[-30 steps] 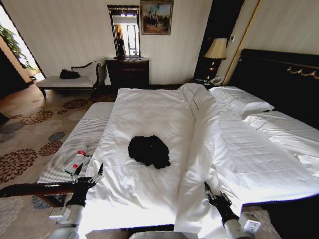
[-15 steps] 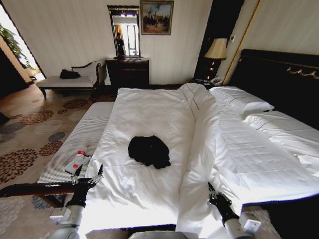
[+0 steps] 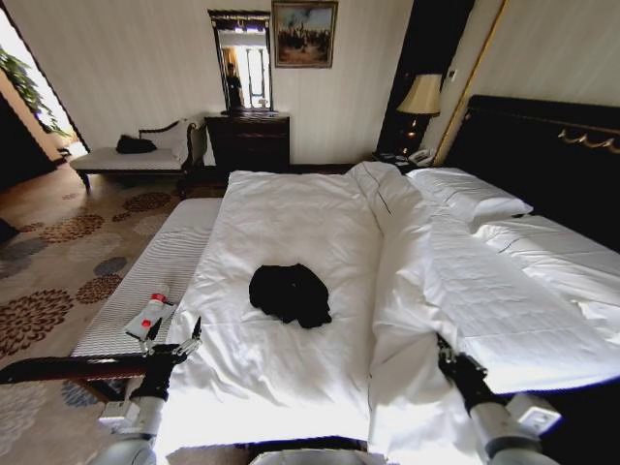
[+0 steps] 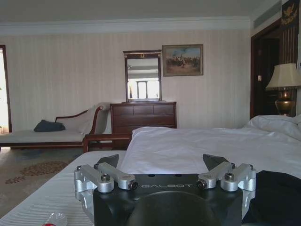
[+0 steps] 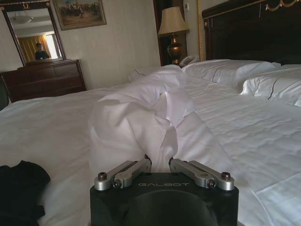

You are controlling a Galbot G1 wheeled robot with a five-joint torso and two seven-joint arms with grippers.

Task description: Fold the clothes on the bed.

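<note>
Black T-shirt (image 3: 290, 294) lies crumpled in a heap on the white duvet (image 3: 291, 223), toward the foot half of the bed (image 3: 542, 145), left of the long raised ridge of bunched duvet that runs from the bed's near side to its far side. Shirt is not spread; no lettering can be made out.

Left tool (image 3: 172, 341) hangs at the bed's foot-left corner, just off the duvet edge, above the dark wooden rail. Fingers stand apart, nothing between them. In the left wrist view the left tool (image 4: 164, 175) shows both fingers spread wide, with the shirt (image 4: 277, 197) off to one side and well apart from it.

Right tool (image 3: 448, 358) sits at the near end of the duvet ridge, near the bed's near side edge. In the right wrist view the right tool (image 5: 160, 165) has its fingers drawn in on a pinch of white duvet fabric (image 5: 141, 122), which rises in a bunched fold straight from the fingertips. Shirt (image 5: 19, 188) lies low to one side of it, not touching.

Striped bench (image 3: 155, 271) runs along the bed's foot; a small white bottle with a red cap (image 3: 147, 315) lies on it near the left tool.
</note>
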